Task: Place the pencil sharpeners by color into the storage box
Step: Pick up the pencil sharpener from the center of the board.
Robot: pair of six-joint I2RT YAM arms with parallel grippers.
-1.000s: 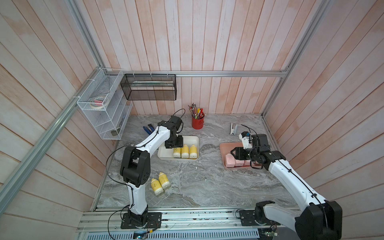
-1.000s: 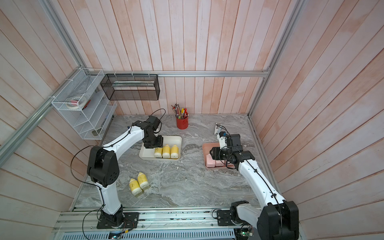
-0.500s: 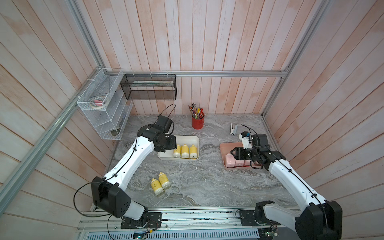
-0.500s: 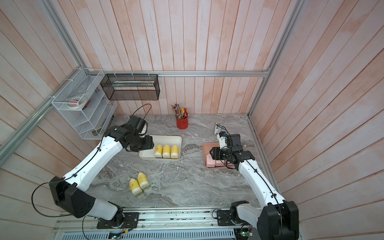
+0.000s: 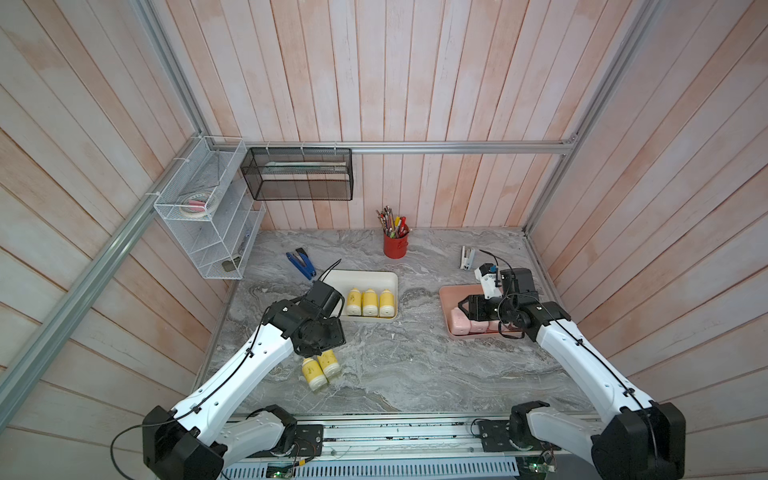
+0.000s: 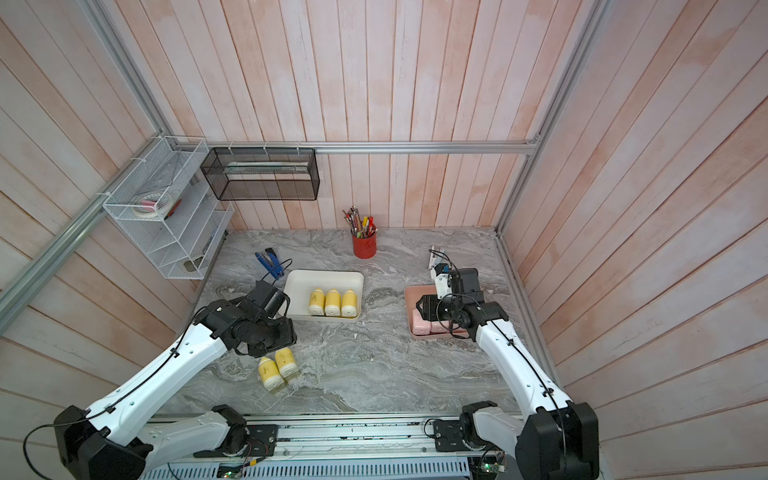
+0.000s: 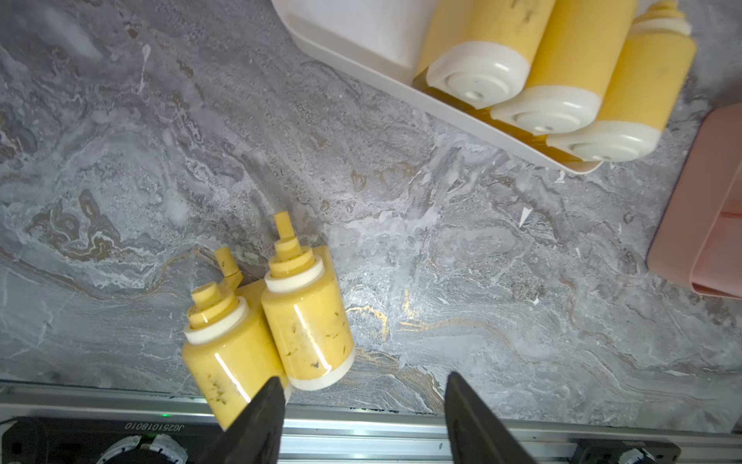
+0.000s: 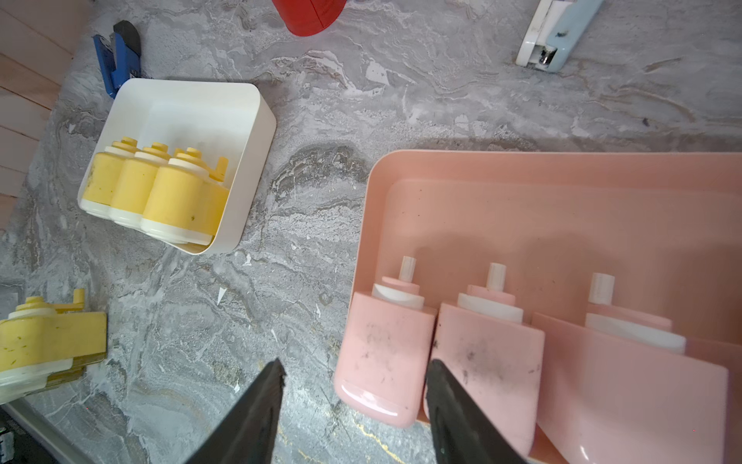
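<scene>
Two yellow pencil sharpeners (image 5: 320, 368) (image 7: 273, 333) lie side by side on the marble near the front edge. My left gripper (image 7: 363, 387) hangs open just over them, nothing between its fingers. Three more yellow ones (image 5: 370, 302) lie in the cream storage box (image 5: 365, 275). Three pink sharpeners (image 8: 482, 353) lie in a row in the pink tray (image 5: 453, 291) (image 8: 562, 193). My right gripper (image 8: 355, 365) is open well above the tray's corner, with nothing between its fingers.
A red pencil cup (image 5: 395, 246) stands at the back. A blue tool (image 5: 300, 264) lies behind the cream box and a white stapler (image 5: 466, 257) behind the pink tray. A wire shelf (image 5: 208, 216) and black mesh basket (image 5: 299, 174) hang on the walls.
My left arm has swung away from the cream box toward the front and now hangs over the two loose yellow sharpeners. The right arm has not moved.
</scene>
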